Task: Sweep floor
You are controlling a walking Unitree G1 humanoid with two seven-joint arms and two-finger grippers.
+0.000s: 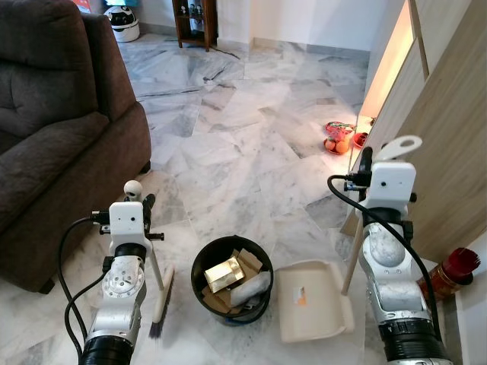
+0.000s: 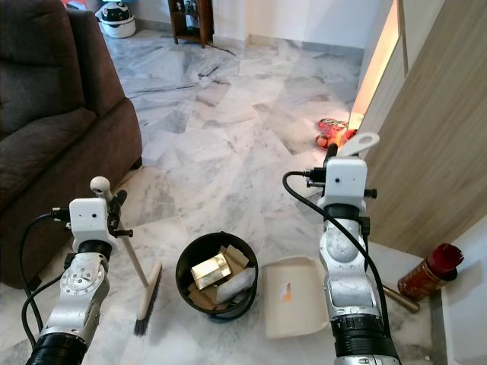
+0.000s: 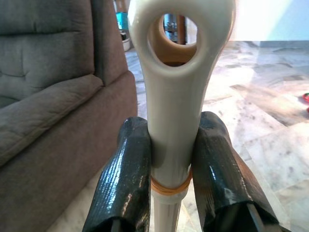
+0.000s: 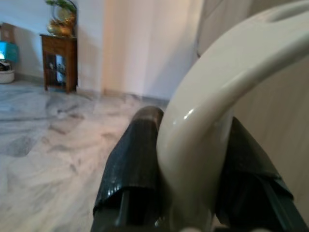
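At my far left stands the dark brown sofa [image 1: 53,129], its corner reaching down toward my left arm. My left gripper [image 3: 174,159] is clamped on the cream handle of the broom [image 1: 156,285]: both black fingers [image 3: 126,179] press against the shaft from either side, just under the handle's round hanging hole, with an orange rubber band around the shaft between them. The broom slants down from my grip, its dark bristle head resting on the marble floor [image 1: 243,137] just beside my left forearm. Right of the bristles sits the black bucket [image 1: 207,260], upright, holding crumpled cardboard, a shiny gold piece and some pale wrapping. Just to its right the cream dustpan [image 1: 312,300] lies with its scoop flat on the tiles, almost touching the bucket, its long handle rising up to my right side. My right gripper [image 4: 193,159] is closed on the looped top of that handle, the fingers hugging the curved cream plastic. Beyond it, a small red and orange heap [image 1: 338,138] lies on the floor beside the wooden panel [image 1: 441,152], and a red-topped jar [image 1: 449,275] stands by the panel's foot at my far right.
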